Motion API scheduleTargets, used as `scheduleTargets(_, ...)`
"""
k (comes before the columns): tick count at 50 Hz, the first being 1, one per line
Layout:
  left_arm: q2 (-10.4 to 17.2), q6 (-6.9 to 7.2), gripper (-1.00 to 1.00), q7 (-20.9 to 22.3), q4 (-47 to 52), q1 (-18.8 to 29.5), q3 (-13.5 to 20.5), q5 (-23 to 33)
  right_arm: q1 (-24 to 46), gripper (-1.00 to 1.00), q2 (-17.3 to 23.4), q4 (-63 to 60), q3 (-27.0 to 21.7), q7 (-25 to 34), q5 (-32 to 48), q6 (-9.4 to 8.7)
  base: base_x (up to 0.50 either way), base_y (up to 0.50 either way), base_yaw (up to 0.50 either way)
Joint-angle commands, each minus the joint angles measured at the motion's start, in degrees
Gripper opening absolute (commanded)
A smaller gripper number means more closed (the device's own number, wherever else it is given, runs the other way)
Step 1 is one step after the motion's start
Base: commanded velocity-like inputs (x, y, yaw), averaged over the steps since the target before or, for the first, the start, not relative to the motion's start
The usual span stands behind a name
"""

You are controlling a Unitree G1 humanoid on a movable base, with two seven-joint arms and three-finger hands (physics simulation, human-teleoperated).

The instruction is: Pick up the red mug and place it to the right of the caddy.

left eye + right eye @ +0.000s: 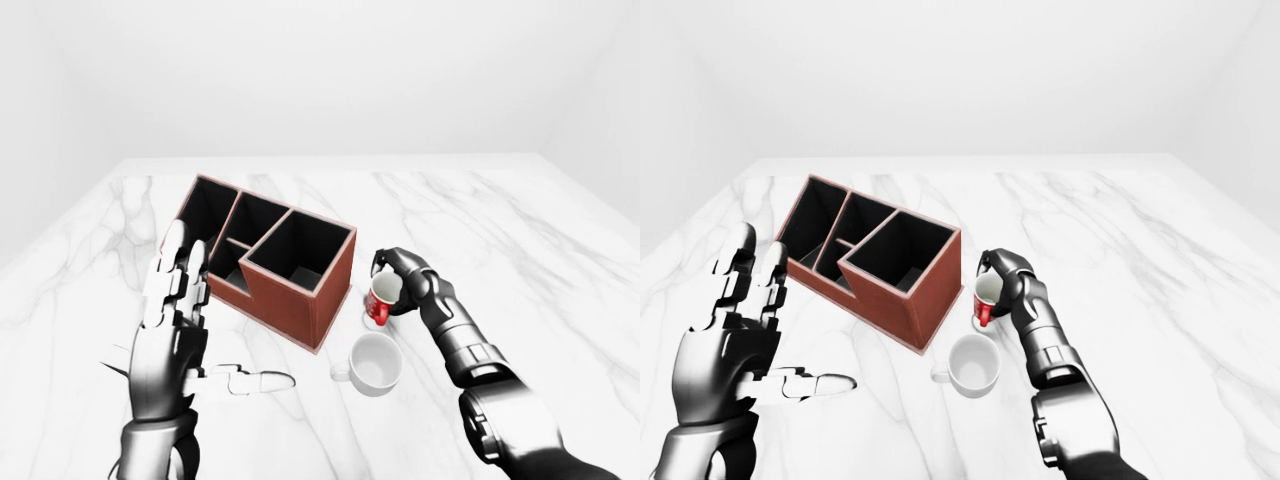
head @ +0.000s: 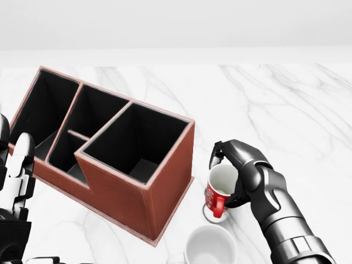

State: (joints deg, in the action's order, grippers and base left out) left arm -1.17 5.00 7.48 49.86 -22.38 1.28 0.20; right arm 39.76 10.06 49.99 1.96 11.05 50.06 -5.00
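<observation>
The red mug (image 2: 219, 192) with a white inside is tilted and held just right of the caddy (image 2: 104, 154), a reddish-brown box with several black compartments. My right hand (image 2: 235, 171) is shut around the mug, fingers over its rim. The mug's base sits low over the marble table (image 2: 286, 110); I cannot tell if it touches. My left hand (image 1: 175, 310) is open and empty, raised at the caddy's left side in the left-eye view.
A white mug (image 2: 210, 246) stands upright on the table just below the red mug in the head view, close to the caddy's lower right corner. The marble table stretches wide to the right and top of the views.
</observation>
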Motion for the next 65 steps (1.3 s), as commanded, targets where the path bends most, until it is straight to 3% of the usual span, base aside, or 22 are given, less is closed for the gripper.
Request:
scheduleTargets(1, -0.1, 0.0, 1.0, 0.3, 0.3, 0.0, 0.5, -0.3, 0.6, 0.17, 0.1, 0.2, 0.2, -1.1, -0.9, 0.0, 0.0, 0.0, 0.0)
scheduleTargets(2, -0.1, 0.0, 1.0, 0.3, 0.4, 0.0, 0.6, -0.4, 0.2, 1.0, 0.1, -1.0, 0.2, 0.0, -0.8, 0.0, 0.0, 0.0, 0.0)
scheduleTargets(31, 0.1, 0.0, 1.0, -0.2, -0.8, 0.4, -0.3, 0.2, -3.3, 1.0, 1.8, -10.4, -1.1, 5.1, 1.1, 0.0, 0.0, 0.0, 0.0)
scheduleTargets(37, 0.1, 0.0, 1.0, -0.2, -0.6, 0.5, 0.2, -0.2, -9.8, 1.0, 2.7, -22.5, -1.6, 11.0, 3.7, 0.0, 0.0, 0.0, 0.0)
scheduleTargets(46, 0.1, 0.0, 1.0, -0.6, -0.9, 0.3, -0.9, 0.6, -21.3, 1.0, 4.1, -56.9, -6.1, 28.9, 9.3, 0.0, 0.0, 0.0, 0.0)
scheduleTargets(53, 0.4, 0.0, 1.0, -0.7, -0.9, 0.1, -0.9, 0.5, -17.6, 1.0, 5.7, -69.1, -10.5, 28.9, 9.1, 0.0, 0.0, 0.0, 0.0)
scheduleTargets(59, 0.3, 0.0, 1.0, -0.5, -0.5, 0.0, -0.6, 0.3, -10.0, 1.0, 9.8, -76.9, -13.1, 28.9, 6.7, 0.0, 0.0, 0.0, 0.0)
scheduleTargets(65, 0.3, 0.0, 1.0, -0.5, -0.3, -0.2, -1.0, 0.6, -9.2, 1.0, 12.7, -84.9, -14.7, 28.9, 6.0, 0.0, 0.0, 0.0, 0.0)
